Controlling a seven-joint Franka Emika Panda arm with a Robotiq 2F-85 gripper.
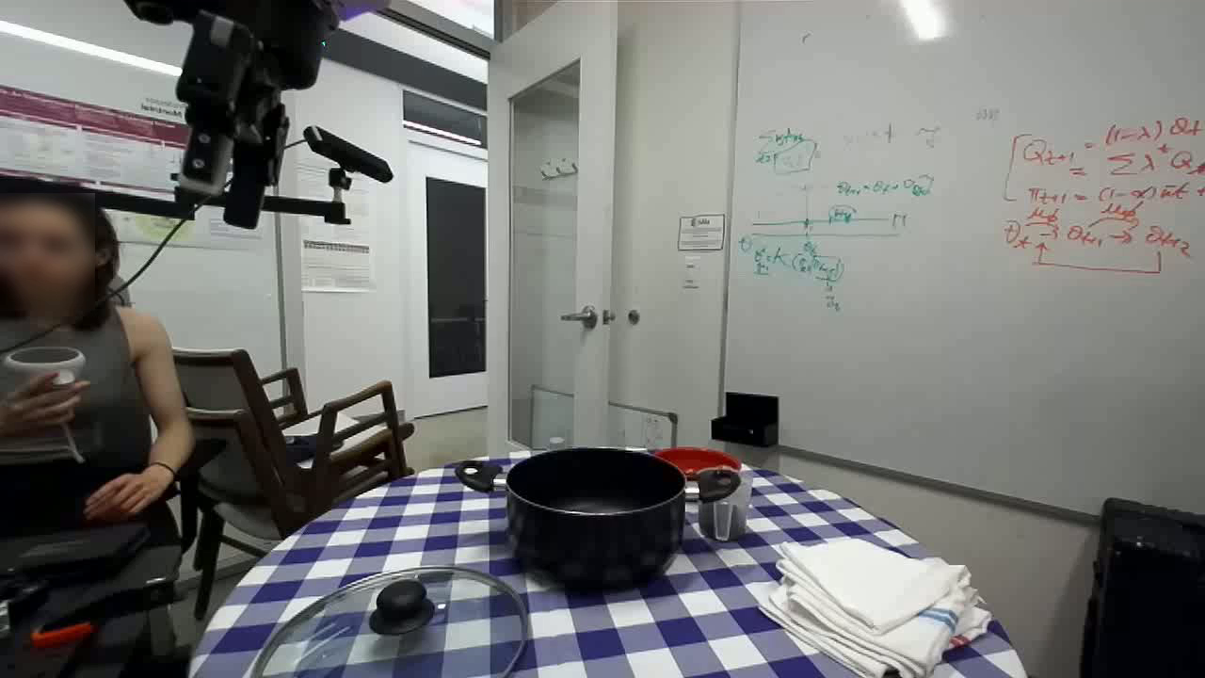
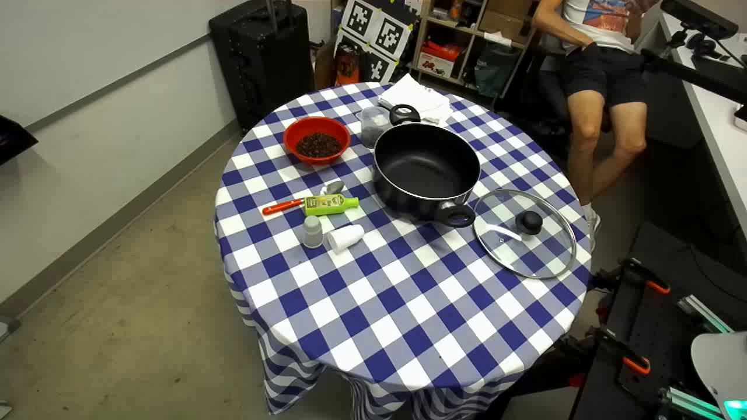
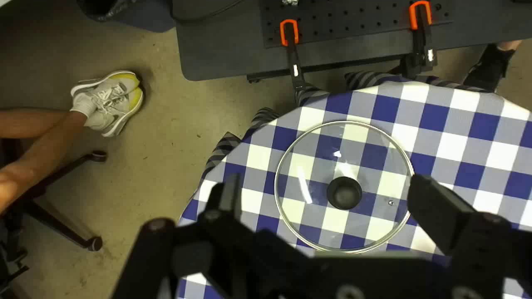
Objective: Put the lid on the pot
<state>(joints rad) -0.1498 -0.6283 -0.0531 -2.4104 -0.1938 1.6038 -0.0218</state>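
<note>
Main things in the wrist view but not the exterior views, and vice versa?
Only the wrist view: small black chair casters and a dark shoe near the right edge.
Only the exterior views: the wide, round, black two-handled pot, the round red bowl and the folded white cloths.
Both: the round clear glass lid, lying on the blue-and-white checked tablecloth, and the open black end effector.

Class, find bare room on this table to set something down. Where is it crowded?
In an exterior view, bare tablecloth spreads between the lid, white container and near edge; another patch lies between pot, lid and towels. Crowded: around the green bottle, and where the clear cup sits near pot and red bowl.
</note>
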